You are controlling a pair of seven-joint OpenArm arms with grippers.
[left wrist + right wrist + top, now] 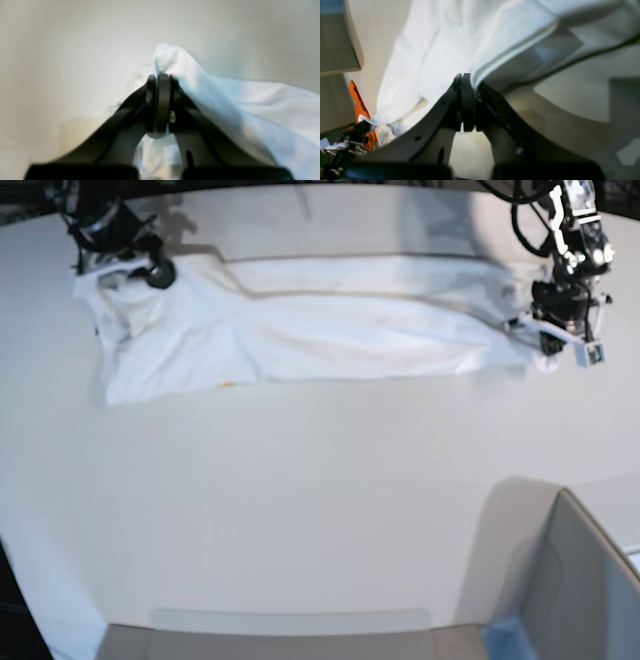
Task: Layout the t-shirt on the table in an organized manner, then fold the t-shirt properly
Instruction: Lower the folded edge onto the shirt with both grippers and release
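Left gripper (163,75) clamped tight, right gripper (467,77) likewise, arms spread apart

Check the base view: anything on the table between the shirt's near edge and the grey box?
Nothing. In the base view, the table is bare between the t-shirt and the grey box.

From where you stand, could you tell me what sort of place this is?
Probably a robotics lab bench: a plain white table, a t-shirt stretched between two arms' tools, left tool and right tool, and a grey box.
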